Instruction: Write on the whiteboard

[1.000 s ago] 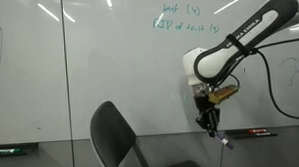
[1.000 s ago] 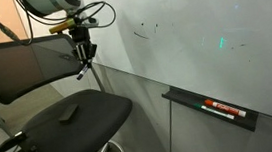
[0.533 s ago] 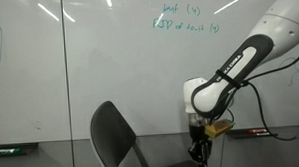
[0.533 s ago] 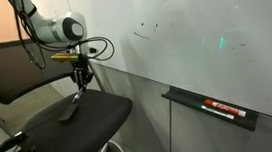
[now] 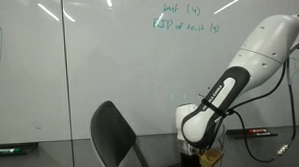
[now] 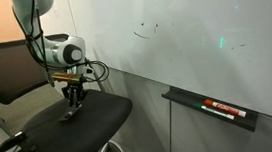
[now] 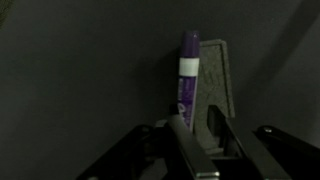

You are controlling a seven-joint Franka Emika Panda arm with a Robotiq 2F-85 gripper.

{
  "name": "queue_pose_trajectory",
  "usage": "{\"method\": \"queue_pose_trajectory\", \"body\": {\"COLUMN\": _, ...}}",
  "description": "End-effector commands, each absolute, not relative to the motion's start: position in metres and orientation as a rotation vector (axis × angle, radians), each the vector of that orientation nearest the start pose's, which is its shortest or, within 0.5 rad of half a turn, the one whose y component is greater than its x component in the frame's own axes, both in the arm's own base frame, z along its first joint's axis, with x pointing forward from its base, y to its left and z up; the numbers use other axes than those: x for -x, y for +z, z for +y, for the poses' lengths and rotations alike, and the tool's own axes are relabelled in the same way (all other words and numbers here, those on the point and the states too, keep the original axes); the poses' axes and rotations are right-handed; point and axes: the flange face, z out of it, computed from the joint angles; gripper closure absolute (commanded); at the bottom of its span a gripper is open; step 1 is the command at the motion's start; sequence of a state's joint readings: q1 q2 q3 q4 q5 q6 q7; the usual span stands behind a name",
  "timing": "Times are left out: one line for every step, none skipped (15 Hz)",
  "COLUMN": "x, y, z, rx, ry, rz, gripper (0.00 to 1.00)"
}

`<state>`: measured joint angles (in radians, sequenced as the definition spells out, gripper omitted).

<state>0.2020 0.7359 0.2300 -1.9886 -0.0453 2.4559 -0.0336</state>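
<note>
Clearly the whiteboard point(image 5: 90, 86) fills the wall behind, well apart from the arm, which bends low over the dark chair point(image 6: 105, 114). Its pincer point(image 6: 71, 98) hangs just above the seat, moderately wide and holding nothing. Below it, in the wrist view, a purple marker point(image 7: 188, 70) lies beside a gray block point(image 7: 214, 80). Its long axis runs crosswise to the closing direction, a little toward one finger.

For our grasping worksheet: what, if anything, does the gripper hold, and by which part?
Nothing: the purple marker has its near end between the fingers of the gripper, but they are open, not gripping it.
</note>
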Motion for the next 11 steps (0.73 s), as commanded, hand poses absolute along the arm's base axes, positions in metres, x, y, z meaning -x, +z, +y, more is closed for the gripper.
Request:
{"method": "queue_pose_trajectory", "body": {"x": -0.534, "y": 0.129, "z": 0.238, "rx": 2.996, "ry": 0.291, "rz": -0.728, "gripper": 0.32}}
{"method": "queue_pose_trajectory", "body": {"x": -0.538, "y": 0.145, "z": 0.231, "rx": 3.021, "ry": 0.252, "rz": -0.707, "gripper": 0.25}}
{"method": "queue_pose_trajectory", "body": {"x": -0.542, "y": 0.161, "z": 0.221, "rx": 3.051, "ry": 0.237, "rz": -0.662, "gripper": 0.18}}
{"method": "queue_pose_trajectory", "body": {"x": -0.546, "y": 0.177, "z": 0.213, "rx": 3.065, "ry": 0.242, "rz": -0.631, "gripper": 0.10}}
{"method": "queue_pose_trajectory", "body": {"x": -0.548, "y": 0.196, "z": 0.201, "rx": 3.092, "ry": 0.278, "rz": -0.573, "gripper": 0.03}}
{"method": "queue_pose_trajectory", "body": {"x": -0.549, "y": 0.211, "z": 0.194, "rx": 3.122, "ry": 0.295, "rz": -0.518, "gripper": 0.00}}
{"method": "queue_pose_trajectory", "body": {"x": -0.549, "y": 0.229, "z": 0.185, "rx": 3.151, "ry": 0.309, "rz": -0.465, "gripper": 0.00}}
{"method": "queue_pose_trajectory", "body": {"x": -0.549, "y": 0.247, "z": 0.179, "rx": 3.177, "ry": 0.307, "rz": -0.413, "gripper": 0.00}}
{"method": "queue_pose_trajectory", "body": {"x": -0.549, "y": 0.265, "z": 0.173, "rx": 3.201, "ry": 0.304, "rz": -0.356, "gripper": 0.00}}
{"method": "queue_pose_trajectory", "body": {"x": -0.548, "y": 0.281, "z": 0.169, "rx": 3.214, "ry": 0.315, "rz": -0.308, "gripper": 0.00}}
{"method": "queue_pose_trajectory", "body": {"x": -0.545, "y": 0.298, "z": 0.166, "rx": 3.228, "ry": 0.318, "rz": -0.255, "gripper": 0.00}}
